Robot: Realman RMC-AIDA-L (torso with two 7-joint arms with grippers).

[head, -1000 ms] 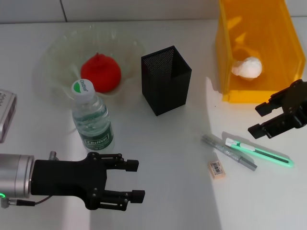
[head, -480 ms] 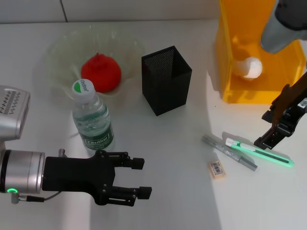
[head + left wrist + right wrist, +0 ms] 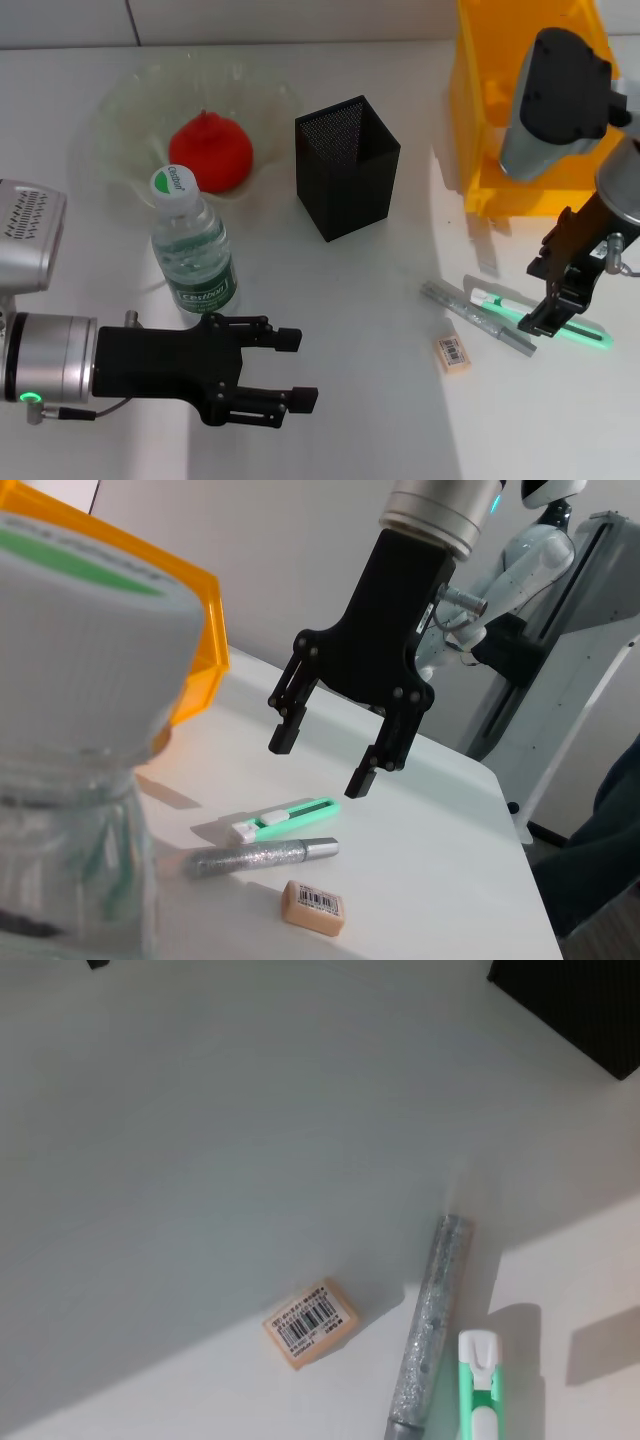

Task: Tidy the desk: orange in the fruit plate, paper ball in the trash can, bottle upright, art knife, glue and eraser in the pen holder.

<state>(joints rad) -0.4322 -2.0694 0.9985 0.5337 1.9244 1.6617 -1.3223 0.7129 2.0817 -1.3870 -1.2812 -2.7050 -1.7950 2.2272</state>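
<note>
Left gripper [image 3: 285, 372] sits released at the near edge, just in front of the upright water bottle [image 3: 192, 253]. Further out, the right gripper [image 3: 555, 290] hangs spread wide over the green art knife [image 3: 540, 319], with the glitter glue [image 3: 476, 317] and eraser [image 3: 452, 353] lying beside it, and the black mesh pen holder [image 3: 346, 166] beyond.

Head camera looks down on the desk; both wrist cameras, lower and closer, share the eraser [image 3: 452, 353] [image 3: 314, 906] [image 3: 310, 1323].

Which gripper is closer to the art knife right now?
Right. The right gripper, open, hangs directly above the art knife on the desk. The left gripper, also open, sits far across the desk, in front of the bottle.
</note>
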